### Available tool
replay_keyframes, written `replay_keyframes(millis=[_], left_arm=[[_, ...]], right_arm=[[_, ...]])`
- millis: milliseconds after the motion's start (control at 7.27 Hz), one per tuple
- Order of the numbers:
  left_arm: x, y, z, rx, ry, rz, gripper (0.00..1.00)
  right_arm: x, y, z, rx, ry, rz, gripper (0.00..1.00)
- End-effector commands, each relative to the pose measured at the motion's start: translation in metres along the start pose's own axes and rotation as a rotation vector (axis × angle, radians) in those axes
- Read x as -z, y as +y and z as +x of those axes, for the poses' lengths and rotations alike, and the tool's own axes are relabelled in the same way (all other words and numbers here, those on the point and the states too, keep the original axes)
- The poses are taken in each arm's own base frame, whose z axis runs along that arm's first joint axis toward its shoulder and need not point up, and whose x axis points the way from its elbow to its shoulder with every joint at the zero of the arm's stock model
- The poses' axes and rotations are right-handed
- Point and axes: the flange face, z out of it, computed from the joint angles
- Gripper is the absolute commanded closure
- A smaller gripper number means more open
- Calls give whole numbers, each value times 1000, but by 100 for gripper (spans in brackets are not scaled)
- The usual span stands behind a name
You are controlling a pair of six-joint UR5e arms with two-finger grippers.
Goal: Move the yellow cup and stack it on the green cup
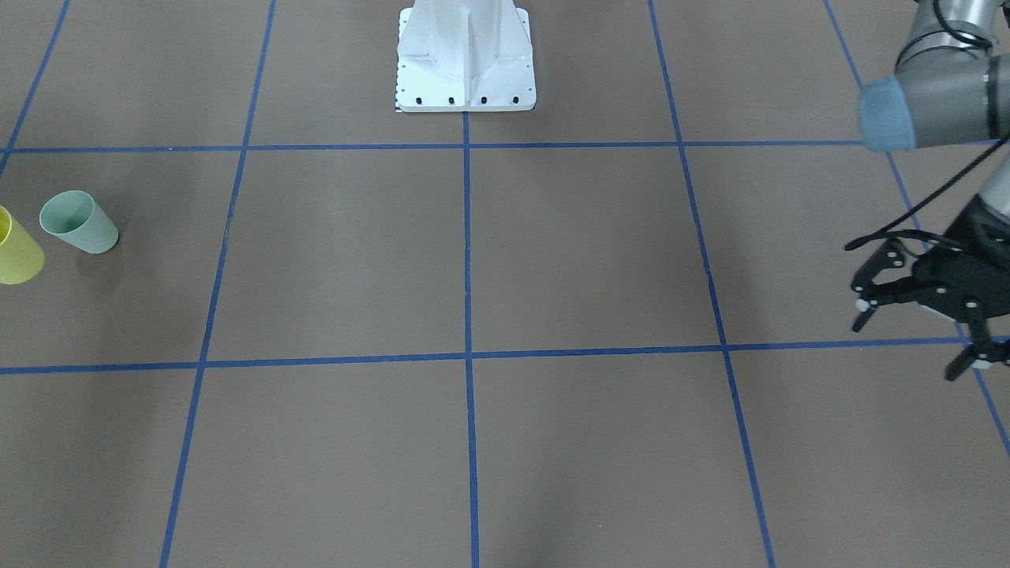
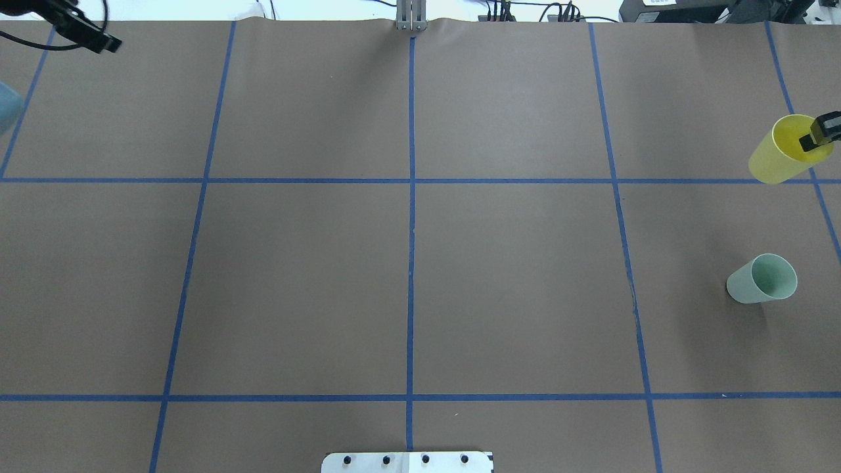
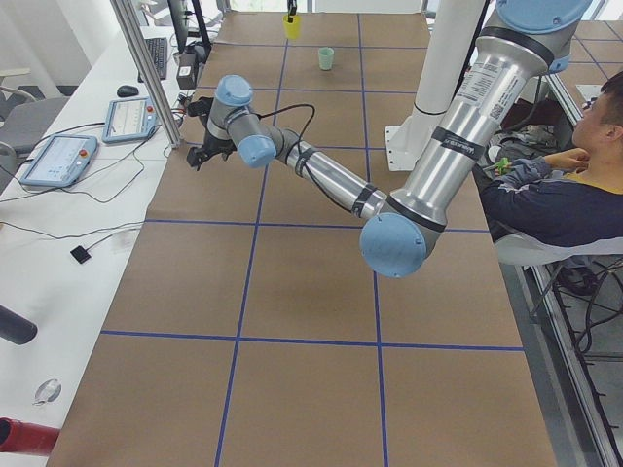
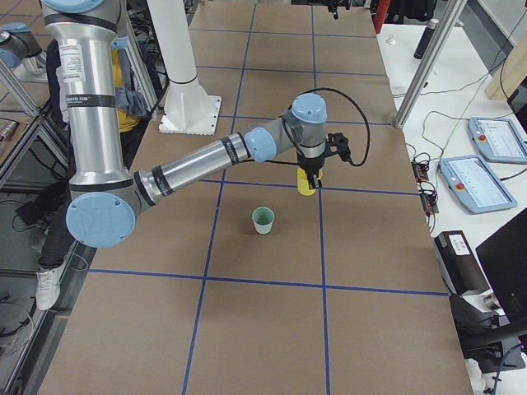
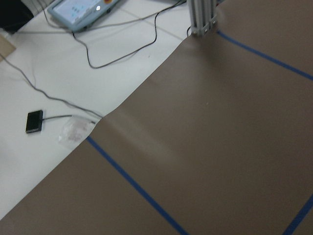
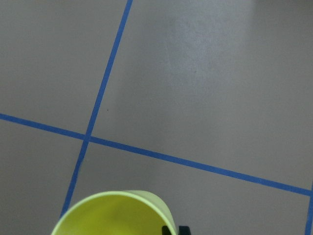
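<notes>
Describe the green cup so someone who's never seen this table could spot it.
From the robot's white base plate, look far toward the robot's right across the brown table with blue tape lines. Two tapered, handleless cups are there. The green cup is the pale mint one nearer the robot; the yellow cup beyond it is bright yellow.

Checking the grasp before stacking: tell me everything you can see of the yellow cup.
The yellow cup is a small, bright, smooth tumbler that looks plastic, tapered, handleless, mouth up, empty. It is apart from the green cup near the end of the table on the robot's right. One finger of the right pincer is at its rim; the cup is clamped and lifted.
</notes>
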Motion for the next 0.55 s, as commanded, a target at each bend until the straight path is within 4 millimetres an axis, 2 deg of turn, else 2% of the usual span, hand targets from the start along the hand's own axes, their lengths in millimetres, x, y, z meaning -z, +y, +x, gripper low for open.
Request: replay_keyframes(millis=[0, 138, 275, 412], left_arm=[[41, 106, -123, 293, -125, -134, 0], [33, 165, -157, 438, -247, -318, 0], [36, 193, -180, 485, -258, -359, 0], [35, 231, -181, 428, -135, -364, 0]], right_arm=[[6, 32, 10, -15, 0, -12, 100], [6, 36, 11, -17, 1, -15, 100], [6, 41, 12, -18, -3, -17, 100], [4, 46, 13, -8, -17, -10, 100]])
